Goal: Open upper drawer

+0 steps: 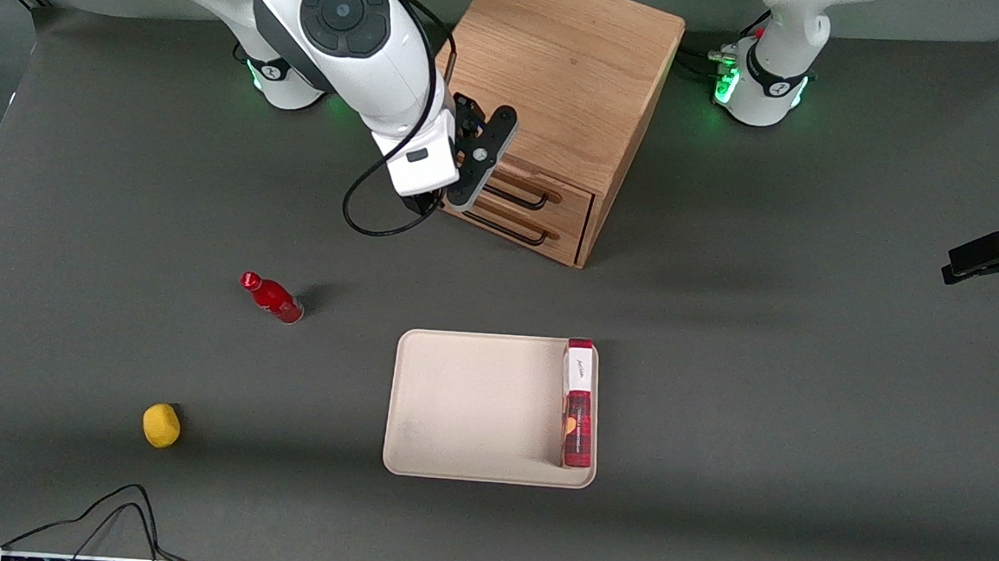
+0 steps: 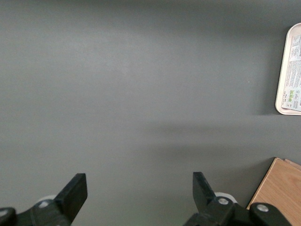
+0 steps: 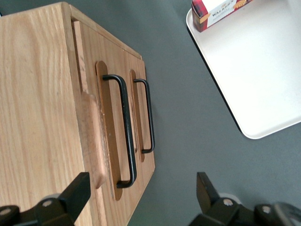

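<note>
A cream tray (image 1: 466,400) holds a red box (image 1: 578,407) (against its edge). A red bottle (image 1: 273,298) and yellow ball (image 1: 161,425) lie apart.

Upper drawer (image 1: 548,195): topmost of two light oak drawer fronts in a wooden cabinet (image 1: 564,68) standing on the grey worktop (image 1: 125,162). Front panel flat, pale grain, with an elongated routed recess. Thin black wire handle (image 3: 124,129) mounted across the recess, ends bent back into the wood. State: shut, front flush with the cabinet face. Position: directly above the matching lower drawer (image 1: 520,228). The right arm's gripper (image 1: 461,193) hangs well above the handle, fingers spread, not touching it.
</note>
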